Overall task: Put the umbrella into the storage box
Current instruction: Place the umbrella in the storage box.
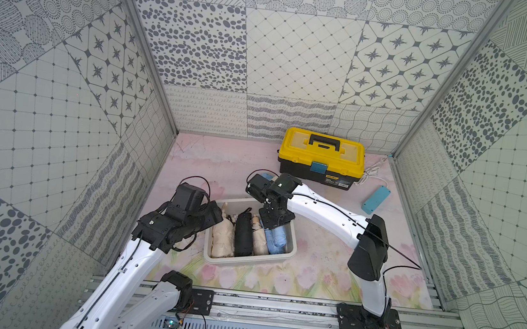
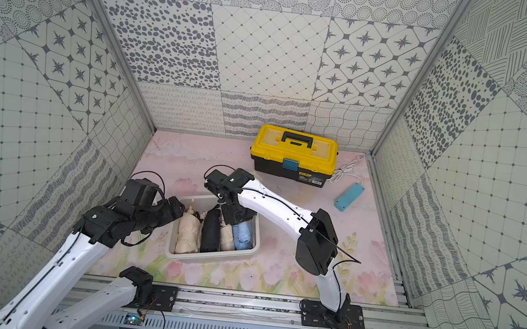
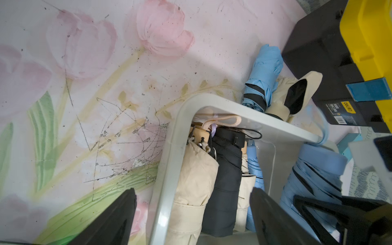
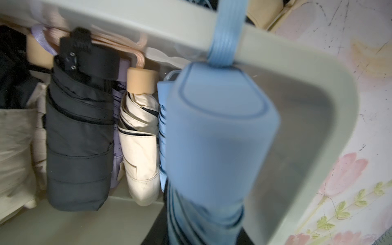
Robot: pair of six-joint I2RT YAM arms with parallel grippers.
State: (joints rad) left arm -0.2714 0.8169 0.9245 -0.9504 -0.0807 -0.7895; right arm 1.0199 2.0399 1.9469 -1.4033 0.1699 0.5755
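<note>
Your storage box (image 1: 247,261) sat on the flowered desk (image 1: 310,277) between the two arms. It held a row of folded umbrellas lying side by side: a beige umbrella (image 1: 222,237) on the left, then a black umbrella (image 1: 244,235), a second beige one (image 1: 259,241), and the blue umbrella (image 1: 277,240) on the right.

Your right end effector (image 1: 273,224) reached down into the box's far right part, directly over the blue umbrella. In the right wrist view that umbrella (image 4: 218,131) filled the middle of the frame, with its handle end toward the far wall and its blue strap (image 4: 229,31) draped over the box's rim (image 4: 331,70). The fingers themselves were hidden, so I cannot tell whether they clamped the umbrella or had let go.

Your left end effector (image 3: 192,191) stood wide apart and held nothing, at the box's left far corner, with one finger outside the rim and one over the umbrellas.

Beyond the far rim, a blue fabric bundle (image 3: 263,76) and a beige sleeve (image 3: 297,93) lay on the desk. The yellow-lidded toolbox (image 1: 321,158) stood near the back wall, a teal power strip (image 1: 376,200) to its right.
</note>
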